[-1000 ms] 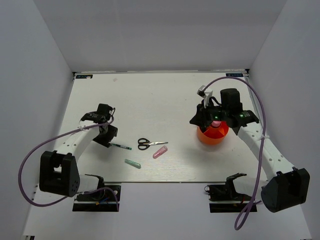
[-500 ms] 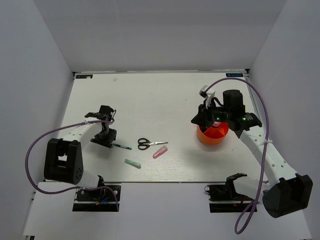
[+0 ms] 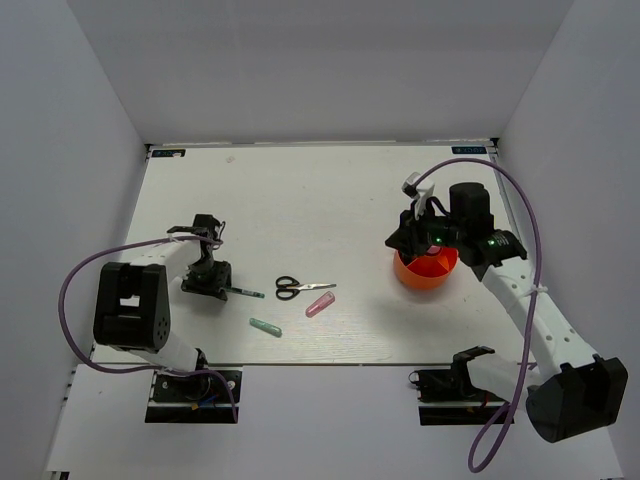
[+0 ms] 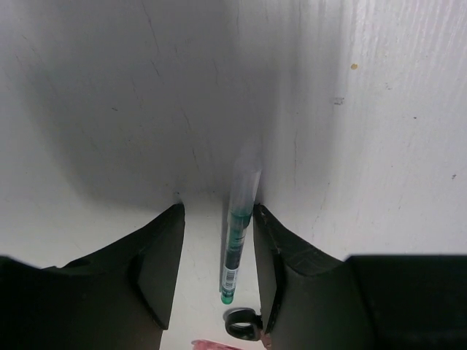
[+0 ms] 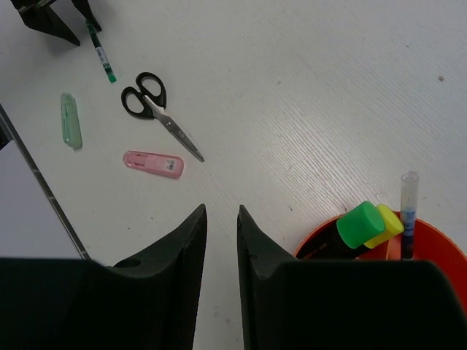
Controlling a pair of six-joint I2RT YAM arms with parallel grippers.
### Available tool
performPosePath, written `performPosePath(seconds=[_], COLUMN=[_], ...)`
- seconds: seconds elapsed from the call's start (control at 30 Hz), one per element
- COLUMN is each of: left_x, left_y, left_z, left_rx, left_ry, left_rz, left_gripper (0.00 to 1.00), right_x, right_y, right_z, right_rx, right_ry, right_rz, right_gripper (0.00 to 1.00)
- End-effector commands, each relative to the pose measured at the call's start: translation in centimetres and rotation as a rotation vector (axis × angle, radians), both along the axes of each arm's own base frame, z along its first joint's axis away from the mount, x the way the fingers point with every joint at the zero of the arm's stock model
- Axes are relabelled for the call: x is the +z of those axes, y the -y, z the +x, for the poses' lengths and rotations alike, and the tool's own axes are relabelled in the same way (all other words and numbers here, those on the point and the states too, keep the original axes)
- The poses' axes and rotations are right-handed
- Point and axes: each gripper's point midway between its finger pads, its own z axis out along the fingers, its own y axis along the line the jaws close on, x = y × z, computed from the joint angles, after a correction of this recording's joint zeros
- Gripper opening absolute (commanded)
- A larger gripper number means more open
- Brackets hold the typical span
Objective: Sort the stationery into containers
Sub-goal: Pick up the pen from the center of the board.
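- Four loose pieces lay toward the near edge: a teal plastic stick (image 3: 265,327), a pink plastic stick (image 3: 319,304), black-handled scissors (image 3: 298,288) and a thin green-inked pen (image 4: 237,240).
- Left gripper (image 4: 219,208) had sunk to the table within the last second. Fingers were spread either side of the pen, not yet closed on it.
- Judged: pen pick imminent.
- Farther right, the bright orange round plastic cup (image 3: 425,275) held a green-capped marker (image 5: 360,224), a yellow-capped marker (image 5: 388,226) and a thin blue pen (image 5: 407,211).
- Right gripper (image 5: 220,211) had eased up and outward over the cup. Fingers stood a narrow gap apart, holding nothing.
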Motion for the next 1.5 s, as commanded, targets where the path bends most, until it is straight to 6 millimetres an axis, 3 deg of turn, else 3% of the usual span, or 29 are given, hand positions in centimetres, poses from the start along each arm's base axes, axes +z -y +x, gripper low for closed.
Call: performPosePath(seconds=[0.0, 0.27, 0.4, 0.73, 0.8, 0.83, 0.93, 1.0, 1.07, 1.13, 1.17, 1.2, 1.23, 1.27, 1.3, 1.33, 1.37, 1.4, 1.43, 1.47], left_x=[-0.6, -2.0, -2.9, -3.6, -3.1, -2.4, -0.5, 1.9, 5.1, 6.6, 9.2, 10.0, 10.7, 13.1, 13.8, 15.0, 16.2, 16.9, 17.7, 18.7], left_y=[0.2, 0.0, 0.0, 0.2, 0.3, 0.4, 0.6, 0.9, 0.8, 1.7, 2.2, 2.5, 3.3, 4.5, 5.1, 7.1, 7.9, 8.6, 11.1, 12.3], left_z=[0.1, -0.9, -1.6, -1.8, -1.3, -1.0, 0.0, 1.2, 2.6, 3.1, 4.5, 4.8, 5.0, 6.2, 6.4, 6.8, 7.8, 8.3, 8.1, 9.0], left_rx=[0.031, 0.072, 0.088, 0.069, 0.038, 0.007, -0.097, -0.18, -0.261, -0.348, -0.394, -0.441, -0.484, -0.539, -0.591, -0.666, -0.701, -0.753, -0.839, -0.885], left_ry=[0.002, -0.014, -0.034, -0.046, -0.03, -0.005, 0.053, 0.137, 0.233, 0.277, 0.363, 0.384, 0.407, 0.474, 0.494, 0.537, 0.591, 0.619, 0.659, 0.719], left_rz=[-0.037, -0.068, -0.081, -0.109, -0.113, -0.115, -0.103, -0.072, -0.026, -0.004, 0.024, 0.041, 0.049, 0.063, 0.07, 0.061, 0.081, 0.107, 0.11, 0.136], left_gripper=[0.53, 0.53, 0.48, 0.12, 0.0, 0.0, 0.0, 0.0, 0.0, 0.0, 0.0, 0.0, 0.0, 0.0, 0.0, 0.0, 0.0, 0.0, 0.0, 0.0], right_x=[1.0, 1.2, 1.5, 1.6, 1.7, 1.5, 1.2, 1.3, 1.4, 1.4, 1.5, 1.4, 1.4, 1.4, 1.5, 1.4, 1.4, 1.6, 1.6, 1.8], right_y=[0.3, 0.4, 0.4, 0.7, 0.8, 0.8, 0.9, 1.1, 1.3, 1.4, 1.4, 1.5, 1.5, 1.7, 1.9, 2.3, 2.7, 4.6, 5.4, 6.4], right_z=[0.4, 0.3, 0.1, 0.1, 0.1, 0.0, 0.0, 0.1, 0.3, 0.3, 0.4, 0.4, 0.4, 0.5, 0.8, 1.3, 1.5, 3.4, 4.0, 4.5], right_rx=[-0.01, -0.01, -0.007, -0.013, -0.016, -0.014, -0.015, -0.023, -0.037, -0.038, -0.04, -0.043, -0.043, -0.059, -0.071, -0.103, -0.129, -0.273, -0.332, -0.394], right_ry=[0.057, 0.058, 0.057, 0.06, 0.064, 0.058, 0.061, 0.072, 0.081, 0.082, 0.085, 0.083, 0.083, 0.084, 0.094, 0.106, 0.12, 0.159, 0.17, 0.188], right_rz=[0.009, 0.02, 0.031, 0.039, 0.041, 0.039, 0.031, 0.027, 0.023, 0.023, 0.021, 0.019, 0.019, 0.015, 0.01, -0.008, -0.018, -0.066, -0.084, -0.098], right_gripper=[0.27, 0.27, 0.27, 0.27, 0.27, 0.27, 0.41, 0.52, 0.52, 0.52, 0.52, 0.52, 0.52, 0.52, 0.52, 0.53, 0.53, 0.53, 0.5, 0.46])
